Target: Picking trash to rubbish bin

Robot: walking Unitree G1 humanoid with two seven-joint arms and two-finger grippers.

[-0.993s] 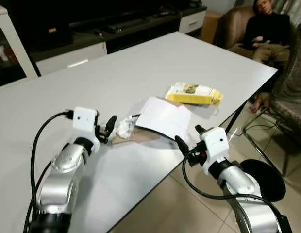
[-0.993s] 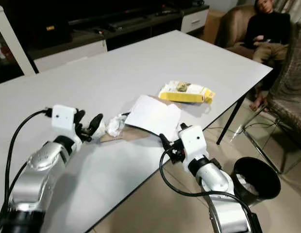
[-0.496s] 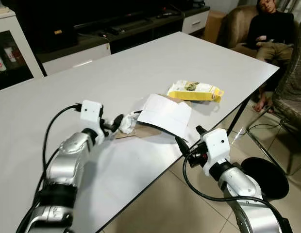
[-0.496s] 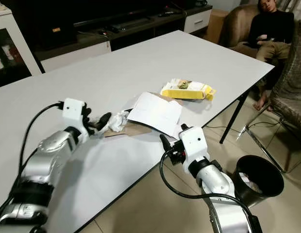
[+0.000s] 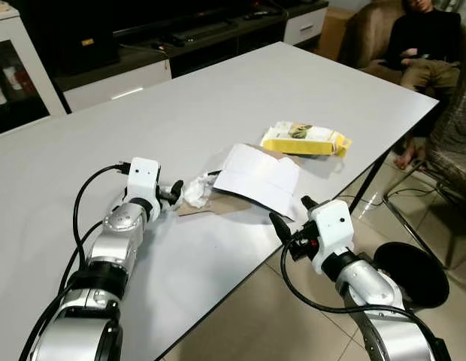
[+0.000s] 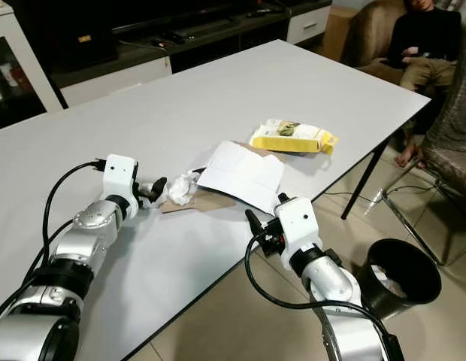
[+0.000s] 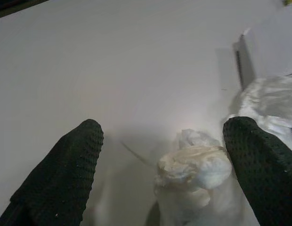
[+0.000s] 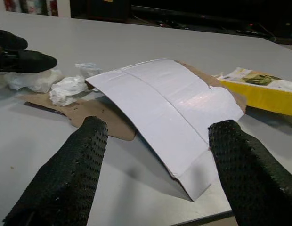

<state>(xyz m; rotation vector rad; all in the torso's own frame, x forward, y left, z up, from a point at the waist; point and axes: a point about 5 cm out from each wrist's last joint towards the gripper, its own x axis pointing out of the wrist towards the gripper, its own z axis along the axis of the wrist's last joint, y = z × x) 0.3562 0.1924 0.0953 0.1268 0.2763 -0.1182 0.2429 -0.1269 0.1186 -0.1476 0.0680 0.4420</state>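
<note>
Since the earlier frames the left gripper (image 5: 171, 193) has reached forward along the white table (image 5: 218, 98) and now sits at the crumpled white tissue (image 5: 195, 191), which a second ago lay just ahead of its fingertips. Its two black fingers are spread, with the tissue wad between them in the left wrist view; I cannot tell whether either pad touches it yet. The right gripper (image 6: 264, 219) has stayed just off the table's near edge, below the folded white cardboard sheet (image 5: 257, 177); its fingers are spread wide too, holding nothing, and in its wrist view they frame the sheet's near corner.

The tissue lies near the middle of the table's near half, touching the end of a flat brown cardboard piece (image 6: 199, 201) that runs under the white sheet. The sheet is bent into a low arch and its corner reaches almost to the near edge. Beyond it, toward the table's right edge, lies a yellow and white snack packet (image 5: 304, 141), apart from the sheet.

On the tiled floor beside the table's near right corner stands a black rubbish bin (image 6: 402, 277), with some pale trash in it. A person (image 5: 421, 41) in dark clothes sits in an armchair past the table's far right corner.
</note>
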